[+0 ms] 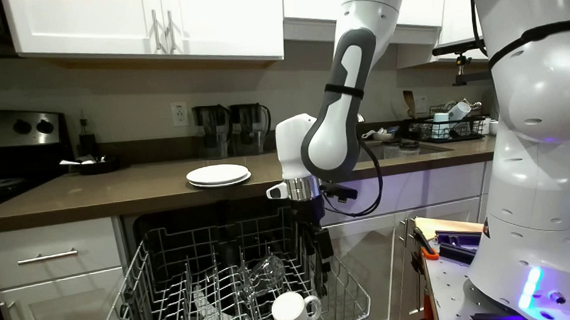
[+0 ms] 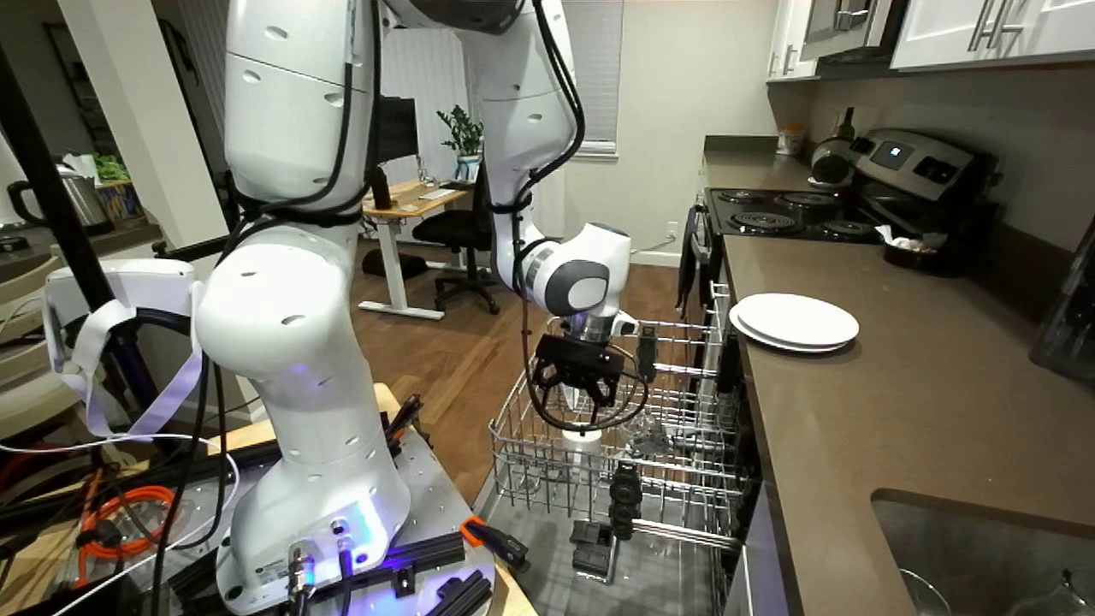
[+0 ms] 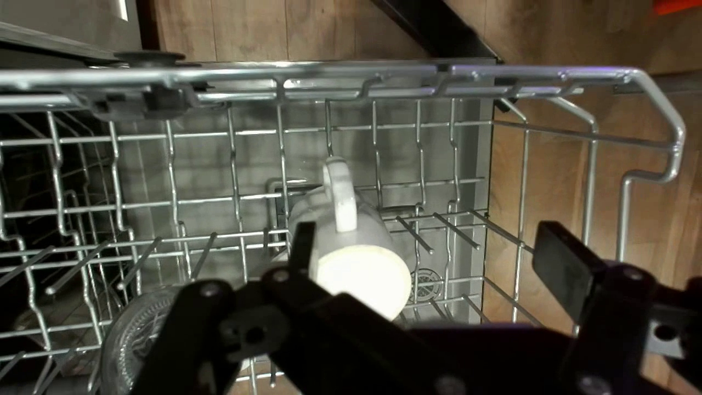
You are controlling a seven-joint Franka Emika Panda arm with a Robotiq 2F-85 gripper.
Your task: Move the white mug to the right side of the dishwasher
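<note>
White mug (image 3: 362, 269) in d/washer rack (image 3: 351, 72); pincer (image 3: 433, 255) nr, spread

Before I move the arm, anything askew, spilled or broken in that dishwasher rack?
One oddity: the clear drinking glass leans well off upright, as if tipped, in the dishwasher rack near the white mug. I see no spill or breakage, though parts of the rack are hidden.

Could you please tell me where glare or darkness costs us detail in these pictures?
Wrist view: the mug washes out on its facing end, the gripper looks black; in an exterior view, the dishwasher interior sinks into shadow; in both exterior views, the light strip glares.
</note>
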